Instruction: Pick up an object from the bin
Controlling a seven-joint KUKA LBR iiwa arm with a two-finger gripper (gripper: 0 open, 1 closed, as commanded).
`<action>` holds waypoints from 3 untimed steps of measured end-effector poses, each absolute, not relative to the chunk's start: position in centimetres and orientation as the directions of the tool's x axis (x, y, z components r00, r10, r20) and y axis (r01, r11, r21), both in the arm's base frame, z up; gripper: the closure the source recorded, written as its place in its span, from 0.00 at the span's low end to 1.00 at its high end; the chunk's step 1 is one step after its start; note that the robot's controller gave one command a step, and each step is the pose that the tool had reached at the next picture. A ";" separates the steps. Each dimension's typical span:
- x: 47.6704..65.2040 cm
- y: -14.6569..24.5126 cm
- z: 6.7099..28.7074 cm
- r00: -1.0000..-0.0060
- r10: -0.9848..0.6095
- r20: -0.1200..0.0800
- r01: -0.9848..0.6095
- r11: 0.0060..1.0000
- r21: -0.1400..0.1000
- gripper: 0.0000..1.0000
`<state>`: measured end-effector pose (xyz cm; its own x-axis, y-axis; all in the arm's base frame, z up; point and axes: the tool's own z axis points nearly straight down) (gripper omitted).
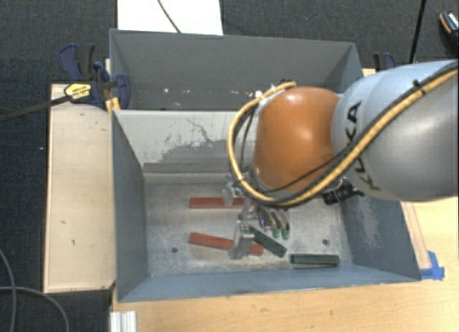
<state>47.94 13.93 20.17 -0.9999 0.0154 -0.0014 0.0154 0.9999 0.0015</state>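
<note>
Red flat stick (209, 239), lower centre of frame, right end beneath gripper (244, 246), dark green stick (271, 245) just right, gripper open or closed impossible to tell

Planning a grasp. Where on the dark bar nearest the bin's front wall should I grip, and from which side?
Grip the dark bar at its middle, from above, closing across its narrow width: it lies flat, long sides free.

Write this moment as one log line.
gripper: down at right end of lower red bar | dark green bar: beside it | hold: unclear
</note>
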 end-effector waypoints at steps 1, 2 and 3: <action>49.4 13.5 6.6 -1.000 -0.017 0.005 -0.017 1.000 -0.001 0.00; 49.5 13.6 7.0 -1.000 -0.010 -0.001 -0.010 1.000 0.001 1.00; 51.5 15.0 23.7 -0.982 -0.187 -0.012 -0.187 0.982 0.001 1.00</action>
